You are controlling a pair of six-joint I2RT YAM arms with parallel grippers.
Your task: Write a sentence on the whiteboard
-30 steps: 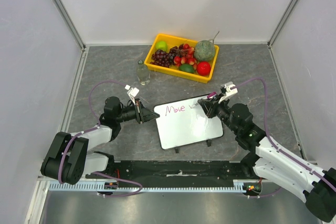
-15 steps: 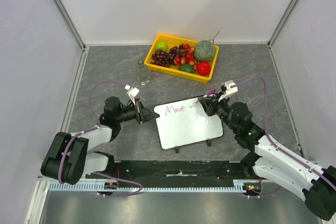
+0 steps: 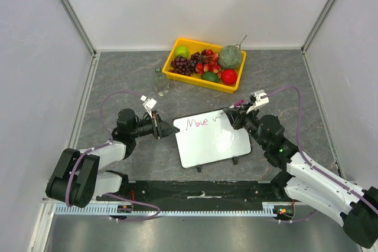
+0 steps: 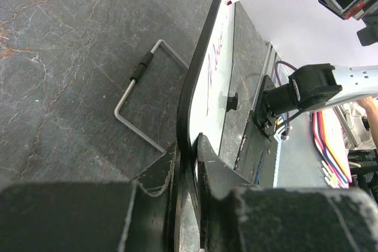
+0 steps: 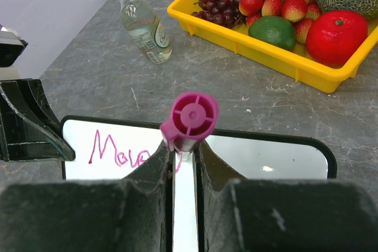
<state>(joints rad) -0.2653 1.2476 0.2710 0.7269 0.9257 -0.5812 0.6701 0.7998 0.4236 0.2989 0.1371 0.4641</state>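
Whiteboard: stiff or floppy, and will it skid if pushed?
Likely stiff: the whiteboard is a thin panel that shows no sag in the left wrist view. Probably light, given how thin it is. It may skid or rock when pushed, since it sits raised on small feet; the left gripper clamped on its edge fits that.

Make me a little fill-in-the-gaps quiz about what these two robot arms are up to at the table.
The left hand is shut on the edge of the ____.
The right hand grips a marker, and the magenta sentence now reads ____.
The fruit sits in a tray coloured ____.
Beside that tray is a clear ____.
Missing words: whiteboard; Move; yellow; bottle.
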